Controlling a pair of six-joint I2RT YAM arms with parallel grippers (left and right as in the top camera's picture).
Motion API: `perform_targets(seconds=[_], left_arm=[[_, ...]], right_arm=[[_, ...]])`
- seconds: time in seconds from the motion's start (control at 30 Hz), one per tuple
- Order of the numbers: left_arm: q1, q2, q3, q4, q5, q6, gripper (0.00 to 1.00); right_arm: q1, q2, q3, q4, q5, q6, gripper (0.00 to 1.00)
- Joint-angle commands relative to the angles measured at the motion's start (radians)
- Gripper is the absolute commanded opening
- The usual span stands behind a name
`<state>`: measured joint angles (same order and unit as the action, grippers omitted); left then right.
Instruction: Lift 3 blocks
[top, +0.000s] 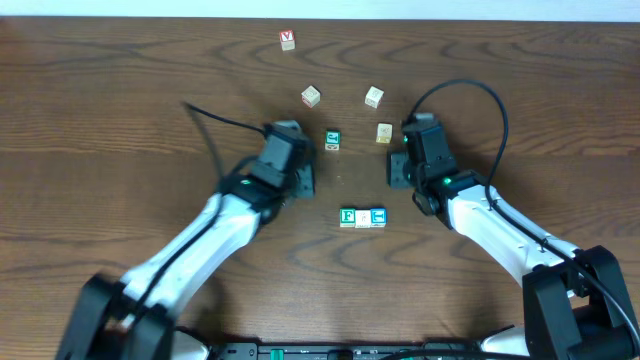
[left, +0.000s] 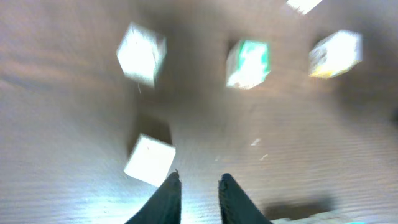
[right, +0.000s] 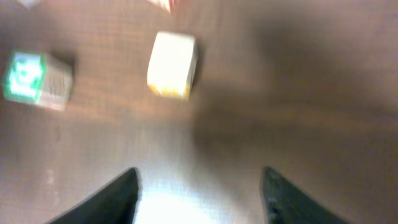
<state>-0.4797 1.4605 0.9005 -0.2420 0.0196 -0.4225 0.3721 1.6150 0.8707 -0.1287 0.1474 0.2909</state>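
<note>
Three alphabet blocks (top: 362, 217) sit in a row. At their ten o'clock the left gripper (left: 199, 177) is slightly parted. At one o'clock the right gripper (right: 200, 173) is spread wide.

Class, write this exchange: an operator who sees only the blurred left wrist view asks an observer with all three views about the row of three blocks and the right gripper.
Operator: How does the three-block row lie?
Observer: Overhead, the green block, cream block and blue block sit side by side in that order, cream in the middle.
Operator: Is the right gripper holding anything?
Observer: No. Its wrist view shows the right gripper open, nothing between the fingers.
</note>
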Motion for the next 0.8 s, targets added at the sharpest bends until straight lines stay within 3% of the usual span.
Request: perform_targets(seconds=[0.0, 0.03, 0.07, 0.2, 0.27, 0.6, 0.77], left_arm=[[0.024, -0.134, 0.037, -0.024, -0.017, 0.122, 0.27], [0.029, -0.168, 0.037, -0.035, -0.017, 0.138, 0.29], [0.034, -0.207, 0.037, -0.047, -0.017, 0.156, 0.33], [0.045, -0.344, 0.037, -0.090, -0.018, 0.180, 0.53], [0.045, -0.399, 0.037, -0.099, -0.018, 0.180, 0.71], [0.045, -0.535, 0.037, -0.134, -0.011, 0.183, 0.72], [0.047, -0.534, 0.037, -0.144, -0.099, 0.209, 0.73]], right_arm=[[-0.005, 0.006, 0.017, 0.044, 0.106, -0.053, 0.79], [-0.005, 0.006, 0.017, 0.053, 0.117, -0.053, 0.85], [-0.005, 0.006, 0.017, 0.060, 0.122, -0.053, 0.99], [-0.004, 0.006, 0.016, 0.011, 0.117, -0.053, 0.99], [-0.004, 0.006, 0.016, -0.021, 0.109, -0.053, 0.99], [-0.004, 0.006, 0.016, -0.074, 0.109, -0.053, 0.99], [-0.004, 0.006, 0.016, -0.074, 0.109, -0.053, 0.99]])
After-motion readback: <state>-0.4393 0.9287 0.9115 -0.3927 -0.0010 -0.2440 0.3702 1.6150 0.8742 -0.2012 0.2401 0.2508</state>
